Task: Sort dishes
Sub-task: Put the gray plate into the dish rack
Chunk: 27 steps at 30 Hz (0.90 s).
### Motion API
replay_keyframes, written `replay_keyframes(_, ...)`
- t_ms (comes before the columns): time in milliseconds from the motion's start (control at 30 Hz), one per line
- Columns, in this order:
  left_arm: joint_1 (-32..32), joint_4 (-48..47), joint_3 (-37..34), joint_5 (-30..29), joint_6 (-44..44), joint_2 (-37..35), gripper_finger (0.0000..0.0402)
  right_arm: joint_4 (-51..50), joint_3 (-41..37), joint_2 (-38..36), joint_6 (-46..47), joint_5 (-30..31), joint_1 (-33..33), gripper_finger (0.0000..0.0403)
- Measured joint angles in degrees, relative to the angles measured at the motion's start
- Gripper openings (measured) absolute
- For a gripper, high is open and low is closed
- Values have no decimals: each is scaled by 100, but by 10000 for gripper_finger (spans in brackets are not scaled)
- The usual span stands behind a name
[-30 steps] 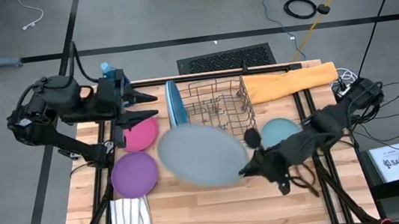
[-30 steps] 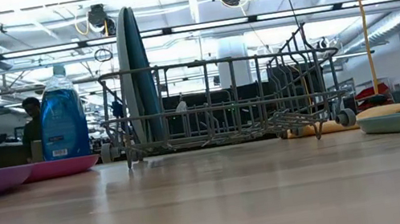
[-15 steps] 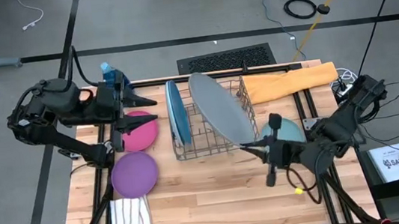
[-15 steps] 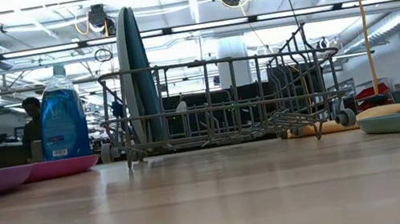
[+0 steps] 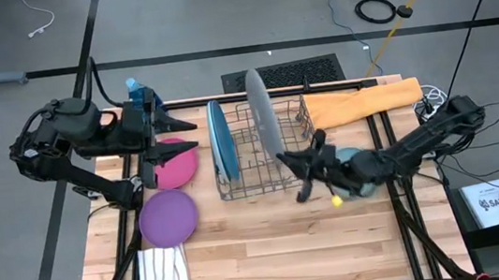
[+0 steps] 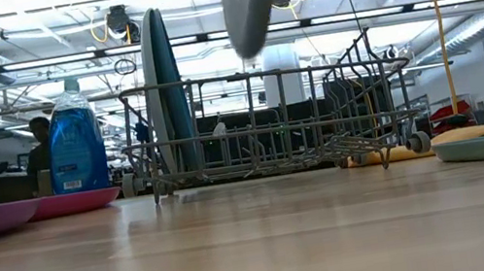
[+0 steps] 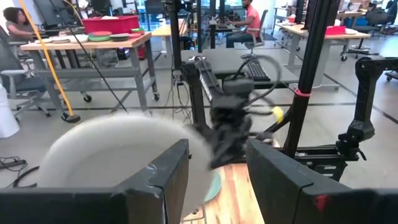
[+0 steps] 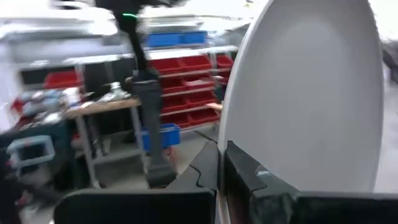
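Observation:
My right gripper [image 5: 290, 161] is shut on the large grey plate [image 5: 261, 110], which stands on edge over the wire dish rack [image 5: 274, 147]. In the low view the plate [image 6: 249, 1] hangs just above the rack's top wires. Blue plates [image 5: 221, 141] stand on edge in the rack's left end. The magenta plate [image 5: 175, 167] and purple plate [image 5: 167, 217] lie flat at the left. The pale teal plate [image 5: 351, 159] lies partly under my right arm. My left gripper [image 5: 194, 134] is open and empty above the magenta plate. My right gripper pinches the grey plate's rim [image 8: 245, 146] between its two fingers, at the edge nearest the table's near side. The fingers come about level from the table's near right. The plate stands on edge, upright, lifted clear above the rack.
A blue soap bottle [image 5: 133, 87] stands at the far left corner. An orange cloth [image 5: 363, 102] lies right of the rack. A striped white cloth [image 5: 163, 277] lies at the near left. Bare wood shows along the near edge.
My right gripper has carried the grey plate from above the table's middle toward the far edge and over the rack. It has turned the plate from nearly flat to standing on edge. In the low view the plate has come down toward the rack's top.

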Motion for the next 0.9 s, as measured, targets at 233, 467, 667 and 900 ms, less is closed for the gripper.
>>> replay_keyframes(233,0,-1,0,-4,151,2,162,439,-275,403,1290,-937,-667,2)
replay_keyframes(467,0,-2,0,-11,113,2,162,867,-162,975,1338,-1178,-787,2)
replay_keyframes(667,0,-4,0,-13,109,2,162,1062,-162,1134,1352,-1194,-789,2)
replay_keyframes(900,0,-16,0,-13,107,2,162,1273,-156,1128,1291,-1199,-793,2)
